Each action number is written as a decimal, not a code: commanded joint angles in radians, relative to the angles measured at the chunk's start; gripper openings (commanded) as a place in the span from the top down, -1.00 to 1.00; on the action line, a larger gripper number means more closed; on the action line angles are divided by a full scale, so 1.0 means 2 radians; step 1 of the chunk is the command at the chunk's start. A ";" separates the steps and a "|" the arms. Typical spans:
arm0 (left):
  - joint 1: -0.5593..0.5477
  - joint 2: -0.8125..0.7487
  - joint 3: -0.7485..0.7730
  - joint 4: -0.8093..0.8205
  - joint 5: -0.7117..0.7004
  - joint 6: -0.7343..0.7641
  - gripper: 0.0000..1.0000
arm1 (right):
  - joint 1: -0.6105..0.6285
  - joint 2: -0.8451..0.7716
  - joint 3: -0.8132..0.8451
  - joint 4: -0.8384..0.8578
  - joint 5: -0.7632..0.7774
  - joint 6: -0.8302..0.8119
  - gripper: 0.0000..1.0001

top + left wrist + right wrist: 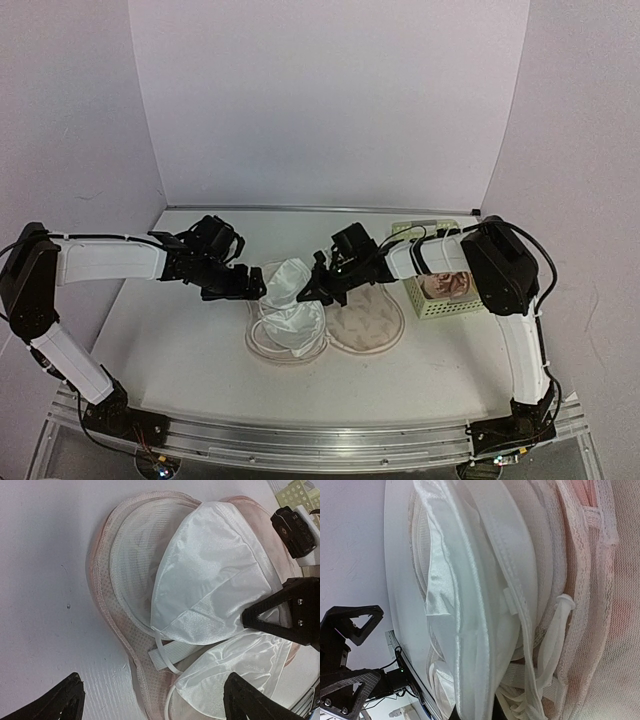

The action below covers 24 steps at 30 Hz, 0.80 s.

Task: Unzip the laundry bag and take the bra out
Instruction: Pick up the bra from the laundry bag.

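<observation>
The laundry bag (365, 325) lies unzipped, so removal is in hand. The right end effector (318, 287) pinches the bra (290, 300) and the left end effector (243, 284) is spread alongside. Next, likely, a lift clear.

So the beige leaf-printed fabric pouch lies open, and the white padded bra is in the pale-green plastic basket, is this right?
Only the place is wrong: the white padded bra lies on the mesh laundry bag, not in the pale-green plastic basket. The top view shows it.
</observation>
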<state>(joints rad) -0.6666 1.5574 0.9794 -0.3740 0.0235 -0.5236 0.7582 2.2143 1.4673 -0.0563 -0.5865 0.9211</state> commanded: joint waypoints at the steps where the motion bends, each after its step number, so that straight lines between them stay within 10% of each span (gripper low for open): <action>1: 0.003 -0.008 0.013 0.008 -0.021 0.007 -0.94 | 0.002 -0.041 0.017 0.007 0.002 -0.007 1.00; 24: 0.003 -0.117 0.033 -0.013 -0.126 0.025 -0.94 | -0.082 -0.207 -0.062 0.007 -0.014 -0.010 1.00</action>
<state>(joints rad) -0.6666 1.3769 0.9955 -0.3950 -0.1688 -0.4976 0.6395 1.9209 1.3586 -0.0723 -0.5919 0.9134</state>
